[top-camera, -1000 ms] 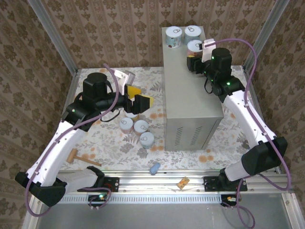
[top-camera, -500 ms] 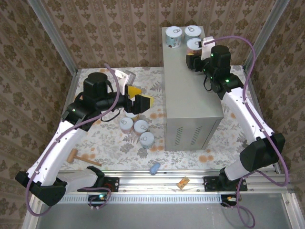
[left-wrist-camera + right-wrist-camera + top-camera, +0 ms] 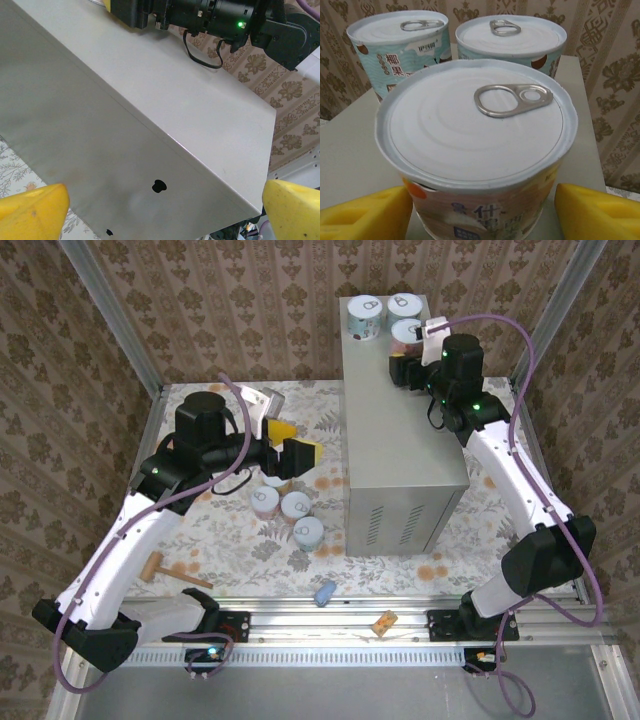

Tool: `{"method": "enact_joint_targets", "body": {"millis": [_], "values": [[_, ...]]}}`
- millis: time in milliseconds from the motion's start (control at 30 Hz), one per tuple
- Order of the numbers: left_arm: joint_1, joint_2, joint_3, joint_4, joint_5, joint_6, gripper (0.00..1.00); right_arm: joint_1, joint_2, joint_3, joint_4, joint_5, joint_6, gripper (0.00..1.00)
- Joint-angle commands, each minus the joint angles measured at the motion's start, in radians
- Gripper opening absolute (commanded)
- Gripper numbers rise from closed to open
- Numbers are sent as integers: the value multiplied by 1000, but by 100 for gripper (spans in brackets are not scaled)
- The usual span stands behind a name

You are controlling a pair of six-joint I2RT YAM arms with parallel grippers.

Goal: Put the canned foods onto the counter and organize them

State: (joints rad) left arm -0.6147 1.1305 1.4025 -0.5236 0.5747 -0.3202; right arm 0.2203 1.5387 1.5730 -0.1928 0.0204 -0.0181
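– Two arms to log. Left side of the overhead view first?
– At lower left, wooden mallet point(image 3: 160, 567) lies on the floral floor point(image 3: 220, 530). To its right, left gripper point(image 3: 295, 443) hangs over the floor, yellow fingers spread wide with nothing between them. Its wrist view agrees: one pad point(image 3: 32, 210) in each lower corner, well apart, facing the grey box.
– Tins beneath it?
– Three floor tins point(image 3: 296, 505) in a tight cluster just below that gripper in the frame, lids up. One fourth tin point(image 3: 272, 480) is mostly hidden under the fingers, so I cannot tell its label. Bottom centre, by the rail: blue lump point(image 3: 325, 592), then tan block point(image 3: 384, 622), apart from each other.
– Counter?
– Grey counter point(image 3: 400, 430) stands right of centre, vent slits on the face toward the bottom of the frame. Three tins stand upright at the end of its top nearest the upper edge. These are two light-blue tins point(image 3: 395, 55) side by side at the back and an orange-labelled tin point(image 3: 475, 130) just in front of them.
– And the arm on the right?
– Noted: right gripper point(image 3: 480, 217) straddles the orange-labelled tin, a yellow pad close on each side, low on its wall. Cannot tell whether the pads press the label or stand just clear.
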Motion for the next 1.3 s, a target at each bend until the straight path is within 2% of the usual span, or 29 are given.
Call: {"method": "enact_joint_targets", "body": {"millis": [0, 233, 467, 633, 700, 800, 967, 1100, 1267], "values": [[-3, -13, 21, 9, -9, 14, 100, -6, -9, 27, -15, -7, 1, 82], [-4, -34, 0, 2, -33, 15, 100, -5, -129, 11, -78, 3, 34, 100], [-4, -46, -3, -36, -82, 33, 100, -3, -286, 62, -370, 82, 72, 100], [-5, -55, -41, -50, -172, 38, 100, 15, -351, 117, -571, 116, 67, 100], [-5, -58, -59, -70, -233, 35, 100, 38, -382, 116, -609, 85, 54, 100], [-5, -57, -88, -123, -365, 21, 100, 104, -397, 147, -682, 25, 31, 100], [-4, -57, -144, -229, -571, -21, 100, 303, -397, 186, -750, -17, 5, 100], [-3, -81, -234, -273, -675, -65, 100, 423, -394, 189, -744, -70, 33, 100], [7, -84, -343, -348, -791, -170, 100, 581, -332, 217, -787, -16, 26, 100]]}}
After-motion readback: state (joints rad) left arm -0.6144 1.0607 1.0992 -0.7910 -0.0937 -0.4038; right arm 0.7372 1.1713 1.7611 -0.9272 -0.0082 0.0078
